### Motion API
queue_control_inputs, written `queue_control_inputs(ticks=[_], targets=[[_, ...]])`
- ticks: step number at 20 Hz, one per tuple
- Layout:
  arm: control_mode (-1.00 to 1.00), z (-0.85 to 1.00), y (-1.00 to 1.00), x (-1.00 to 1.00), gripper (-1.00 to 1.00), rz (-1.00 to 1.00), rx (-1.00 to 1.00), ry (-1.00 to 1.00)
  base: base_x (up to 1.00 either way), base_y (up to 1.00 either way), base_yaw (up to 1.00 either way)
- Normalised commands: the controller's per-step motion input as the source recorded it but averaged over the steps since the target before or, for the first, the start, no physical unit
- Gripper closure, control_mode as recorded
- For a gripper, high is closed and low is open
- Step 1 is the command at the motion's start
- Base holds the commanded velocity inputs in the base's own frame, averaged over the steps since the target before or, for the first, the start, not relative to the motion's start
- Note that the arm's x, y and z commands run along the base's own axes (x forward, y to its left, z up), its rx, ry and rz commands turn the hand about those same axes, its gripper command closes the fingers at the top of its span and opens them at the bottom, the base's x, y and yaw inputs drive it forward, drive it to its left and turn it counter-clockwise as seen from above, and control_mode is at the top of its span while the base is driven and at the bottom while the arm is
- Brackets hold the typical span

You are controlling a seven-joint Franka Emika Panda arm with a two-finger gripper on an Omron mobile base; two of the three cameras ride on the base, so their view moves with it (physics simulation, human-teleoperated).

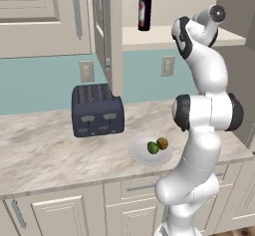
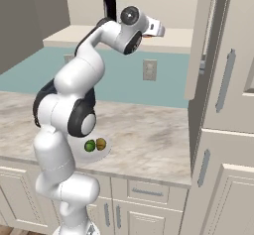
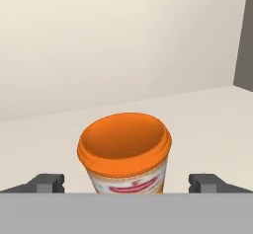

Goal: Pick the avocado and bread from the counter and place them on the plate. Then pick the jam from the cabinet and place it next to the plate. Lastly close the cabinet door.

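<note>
**Plain home kitchen, pretty obviously**

Rendered, but a kitchen all the same. Long marbled counter [image 1: 45,145] over cream drawers, panelled wall cabinet [image 1: 40,16] with grey bar handles, two doors swung open. Dark four-slot toaster [image 1: 97,110] parked against a teal backsplash with wall outlets [image 1: 86,71]. Wine bottle [image 1: 144,8] up on the pale shelf. White plate [image 1: 142,153] with food on it.

Jam [image 3: 124,151] label with red marks, wine bottle [image 1: 144,8] label, neither legible
</note>
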Motion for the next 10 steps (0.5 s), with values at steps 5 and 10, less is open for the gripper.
queue_control_inputs(ticks=[5, 10], targets=[[-1.0, -0.06, -0.03, 0.3, -1.0, 0.01, 0.02, 0.0, 0.0, 0.0, 0.0], [-1.0, -0.06, -0.03, 0.34, -1.0, 0.01, 0.01, 0.01, 0.0, 0.0, 0.0]])
